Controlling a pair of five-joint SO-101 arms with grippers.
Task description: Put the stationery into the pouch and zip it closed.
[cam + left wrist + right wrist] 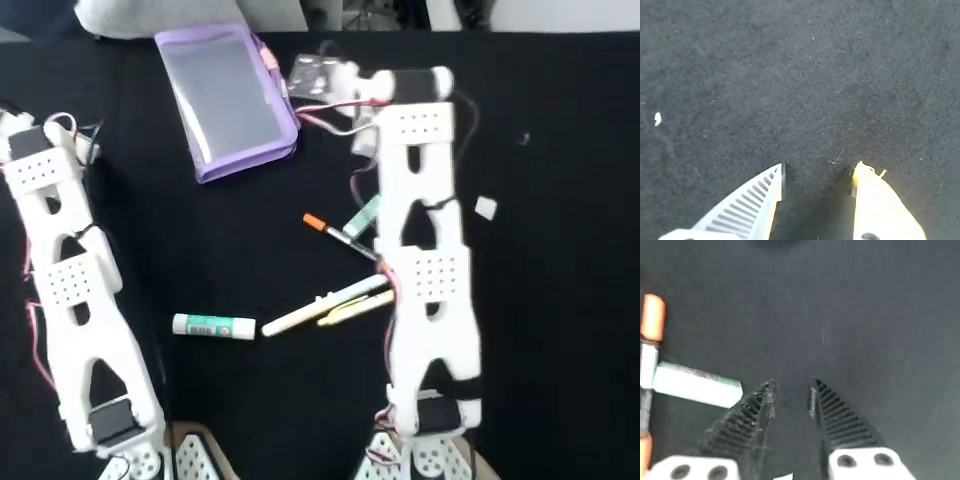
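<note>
High view places the pens (325, 305) well apart from the pouch (228, 100) on the counter (560, 300); the right end effector (792, 390), narrowly parted and empty beside the green eraser (695, 385), should widen and centre before closing.

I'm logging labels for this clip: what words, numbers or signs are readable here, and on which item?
No text can be read.
Glue stick: green print on its label, too blurred to read.
Pouch: no print visible on it.
</note>
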